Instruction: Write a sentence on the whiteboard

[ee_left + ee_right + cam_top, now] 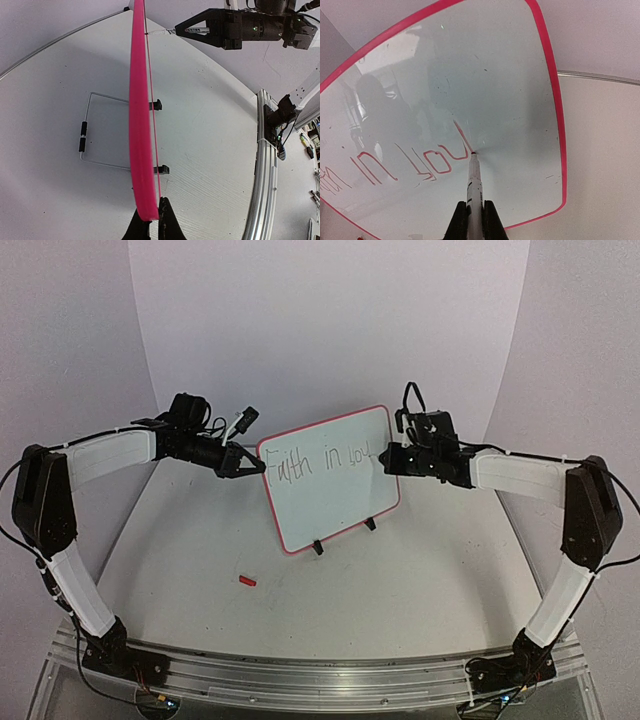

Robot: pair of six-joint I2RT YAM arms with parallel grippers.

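The whiteboard (335, 495) is found standing tilted on its two black feet near the middle of the table (420, 590). An unfinished sentence (322, 462), reading roughly "Faith in yo", is noted across its upper part. The board's left rim is clamped between the closed left fingers (256, 466). A marker (474, 175) is held tight in the right fingers (387, 461), its tip touching the board at the last stroke. A small red item (247, 581) is noted on the table in front, well apart.
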